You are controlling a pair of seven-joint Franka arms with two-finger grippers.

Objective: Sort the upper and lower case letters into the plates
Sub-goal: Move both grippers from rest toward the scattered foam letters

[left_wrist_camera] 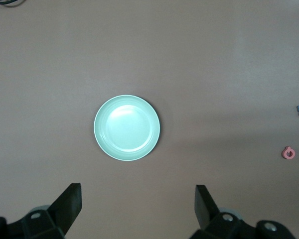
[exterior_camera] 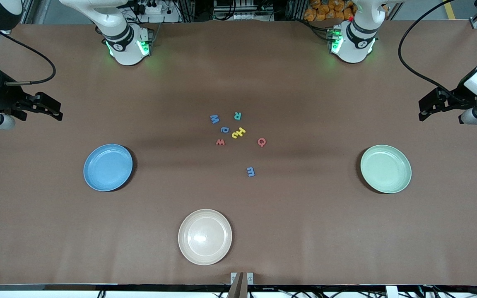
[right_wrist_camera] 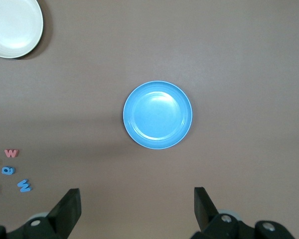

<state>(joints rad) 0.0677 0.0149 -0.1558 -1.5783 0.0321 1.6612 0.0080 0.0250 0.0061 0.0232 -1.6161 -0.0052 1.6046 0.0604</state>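
the right pincer [exterior_camera: 56,112] hangs spread and empty over the bare brown counter [exterior_camera: 304,231] at the right arm's end, where that arm waits. the light blue plate [exterior_camera: 108,167] lies empty on the counter nearby. the cream plate [exterior_camera: 205,236] sits nearest the front camera. the letters lie loose mid-counter between the two plates: a blue m [exterior_camera: 214,119], a green r [exterior_camera: 237,115], a small blue letter [exterior_camera: 224,129], a yellow pair [exterior_camera: 238,133], a red w [exterior_camera: 220,142], a red q [exterior_camera: 261,142] and a blue m nearer the camera [exterior_camera: 250,171]. the mint green plate [exterior_camera: 386,168] lies empty toward the left arm's end. the left pincer [exterior_camera: 425,112] hangs spread and empty there; that arm waits too.
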